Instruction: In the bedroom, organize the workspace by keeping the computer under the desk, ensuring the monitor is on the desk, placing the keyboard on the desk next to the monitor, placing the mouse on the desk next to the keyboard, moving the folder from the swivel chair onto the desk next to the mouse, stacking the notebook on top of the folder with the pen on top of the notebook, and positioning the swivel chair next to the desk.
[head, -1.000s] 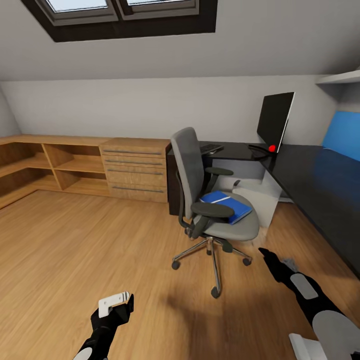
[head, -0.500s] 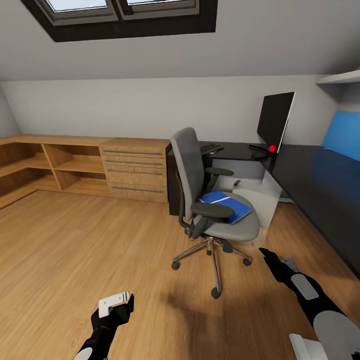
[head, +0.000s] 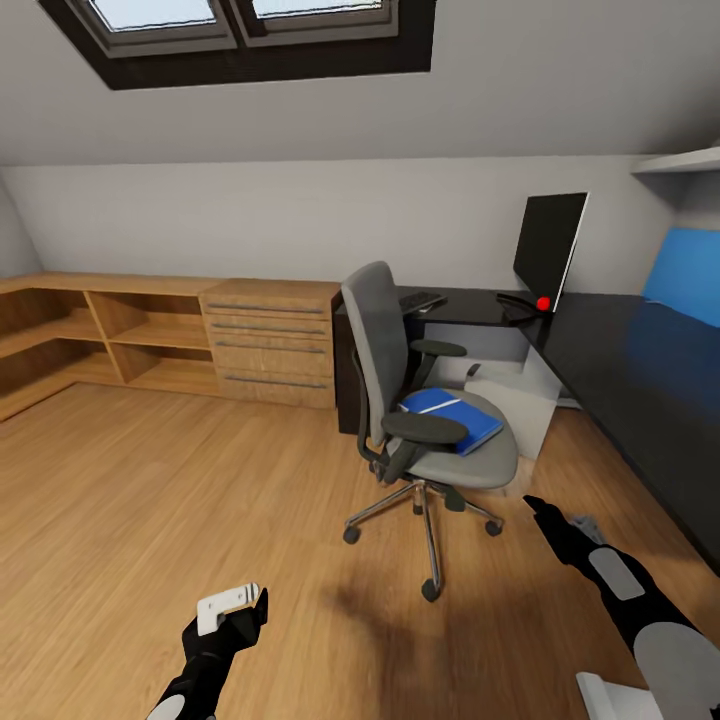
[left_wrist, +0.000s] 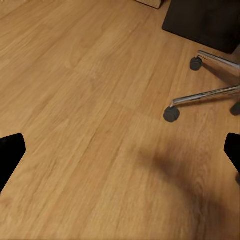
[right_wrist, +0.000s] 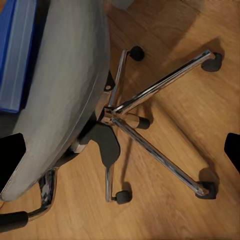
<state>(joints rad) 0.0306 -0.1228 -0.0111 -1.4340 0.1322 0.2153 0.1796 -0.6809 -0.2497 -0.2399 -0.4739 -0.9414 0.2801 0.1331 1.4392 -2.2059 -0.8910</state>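
The grey swivel chair (head: 385, 350) stands on the wood floor in front of the black desk (head: 620, 350). The blue folder (head: 452, 414) lies on its seat with a slim white pen (head: 441, 403) on top; the notebook is out of view. The monitor (head: 550, 245) and the keyboard (head: 422, 299) are on the desk, and the light grey computer (head: 520, 395) is under it. A small dark thing (head: 473, 368) lies on the computer; I cannot tell whether it is the mouse. My left gripper (head: 240, 605) (left_wrist: 120, 155) hangs open over bare floor. My right gripper (head: 555, 515) (right_wrist: 120, 150) is open, low beside the chair's chrome base (right_wrist: 135, 115).
A light-wood dresser (head: 270, 340) with bar handles and open shelves (head: 100, 330) line the far wall at left. A skylight (head: 240, 20) is overhead. The desk's blue back panel (head: 685, 270) stands at right. Open floor stretches left of the chair; a castor (left_wrist: 171, 114) sits near my left gripper.
The whole picture has slid slightly downward, so the camera has moved. The chair, folder and desk things keep their places, and both grippers stay open.
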